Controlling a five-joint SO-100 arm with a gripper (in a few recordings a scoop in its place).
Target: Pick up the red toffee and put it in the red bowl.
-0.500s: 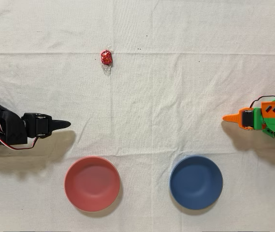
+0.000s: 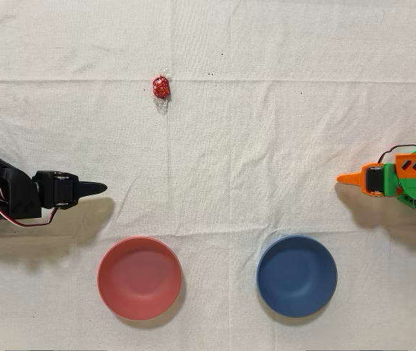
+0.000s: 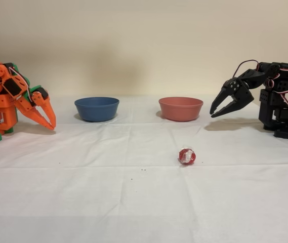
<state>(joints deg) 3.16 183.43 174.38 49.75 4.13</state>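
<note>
Your gripper (image 3: 213, 113) hangs slightly parted and empty, well apart from the toffee (image 2: 161, 88) on the cloth (image 2: 266, 131). Likely light, with slippery foil: pinch its round middle, not the twisted ends.

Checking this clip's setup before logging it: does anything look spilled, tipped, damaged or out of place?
Nothing stands out. The red toffee lies alone on the cloth, the red bowl and blue bowl sit upright and empty, and the gripper hangs shut, holding nothing.
</note>
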